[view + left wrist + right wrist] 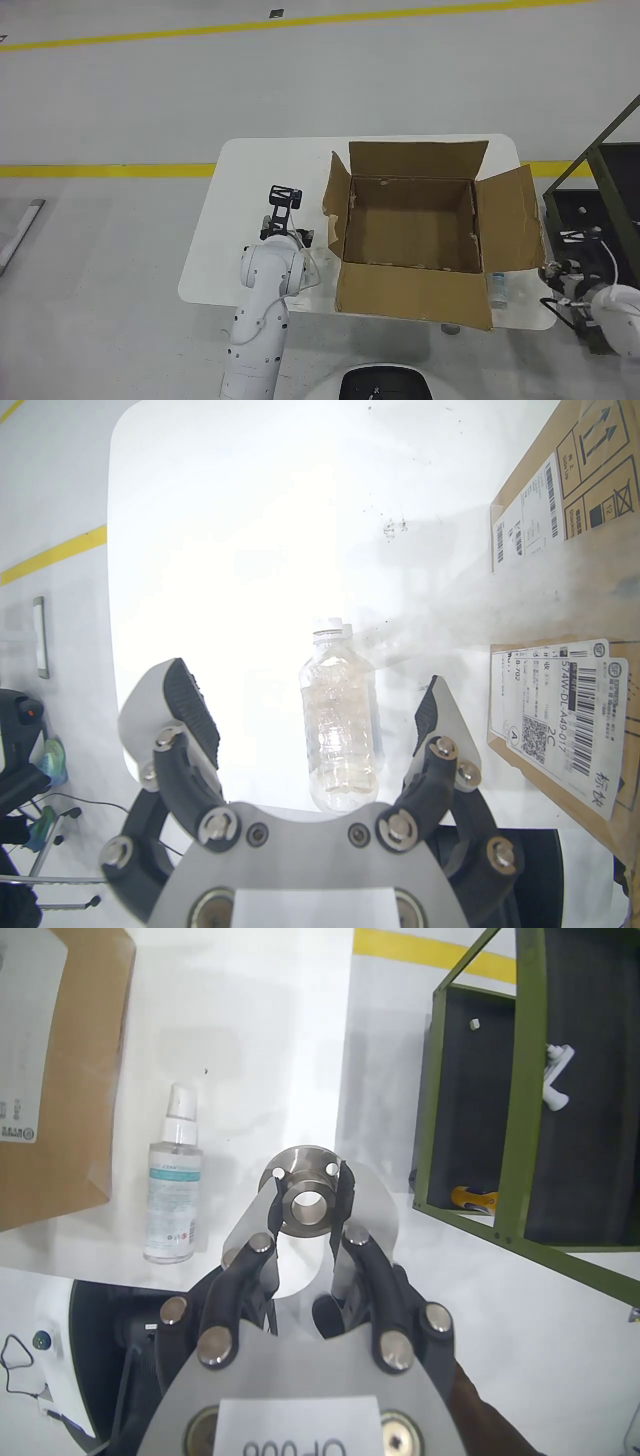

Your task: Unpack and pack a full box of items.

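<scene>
An open cardboard box point(410, 225) stands on the white table point(250, 170), its inside bare and its flaps spread. My left gripper point(307, 687) is open beside the box's left wall point(560, 730). A clear, uncapped plastic bottle point(340, 720) lies on the table below its fingers, touching neither. The left gripper point(284, 200) points away from the robot in the top view. My right gripper point(310, 1178) is shut on a metal flange point(305, 1203) above the table's right front corner. A spray bottle point(172, 1178) lies beside it, next to the box flap point(55, 1078).
A green metal rack point(505, 1093) with dark shelves stands just past the table's right edge, close to the right arm point(600, 300). It holds a small white part point(555, 1078) and a yellow item point(470, 1198). Bare tabletop stretches left of and behind the box.
</scene>
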### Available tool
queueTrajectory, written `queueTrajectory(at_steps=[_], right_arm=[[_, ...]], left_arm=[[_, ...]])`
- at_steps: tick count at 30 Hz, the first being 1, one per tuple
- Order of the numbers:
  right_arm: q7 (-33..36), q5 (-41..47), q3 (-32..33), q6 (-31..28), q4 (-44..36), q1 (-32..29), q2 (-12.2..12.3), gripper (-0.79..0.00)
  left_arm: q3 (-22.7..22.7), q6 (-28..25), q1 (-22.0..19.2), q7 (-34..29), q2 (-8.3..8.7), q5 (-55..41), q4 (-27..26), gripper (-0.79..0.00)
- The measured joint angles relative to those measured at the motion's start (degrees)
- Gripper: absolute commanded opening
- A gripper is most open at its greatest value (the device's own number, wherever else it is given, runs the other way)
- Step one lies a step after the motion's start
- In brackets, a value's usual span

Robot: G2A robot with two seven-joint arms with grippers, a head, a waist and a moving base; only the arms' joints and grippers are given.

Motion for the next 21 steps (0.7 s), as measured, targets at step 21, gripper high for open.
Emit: queueTrajectory(at_steps=[21], right_arm=[[0.0,-5.0,-7.6,-0.3,6.6,2.9,0.5,-0.646]], left_arm=[[0.0,0.0,0.0,0.0,0.00,0.0,0.0,0.000]])
